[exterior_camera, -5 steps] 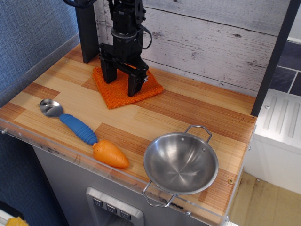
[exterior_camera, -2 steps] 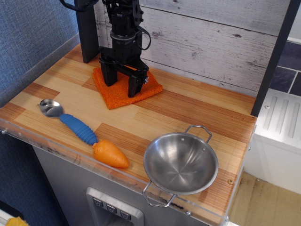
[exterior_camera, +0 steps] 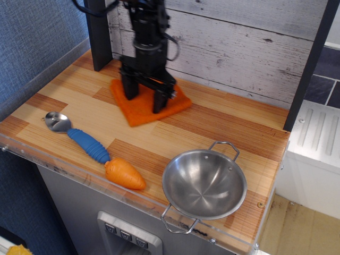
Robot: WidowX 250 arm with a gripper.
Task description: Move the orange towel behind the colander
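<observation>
The orange towel [exterior_camera: 178, 103] lies flat at the back left of the wooden counter, close to the plank wall. My gripper [exterior_camera: 143, 100] stands upright over it. Its two black fingers [exterior_camera: 127, 90] are spread apart, with their tips down on the cloth. The colander [exterior_camera: 204, 183], a shiny steel bowl with two wire loop handles, sits at the front right near the counter's edge, well apart from the towel and the gripper.
A blue-handled metal spoon [exterior_camera: 87, 144] and an orange plastic carrot [exterior_camera: 125, 174] lie at the front left. A dark post [exterior_camera: 98, 34] stands at the back left beside the towel. A black upright [exterior_camera: 311, 64] bounds the right side.
The gripper has shifted a little to the right along the wall, and the towel has slid right with it. The colander, spoon and carrot have not moved.
</observation>
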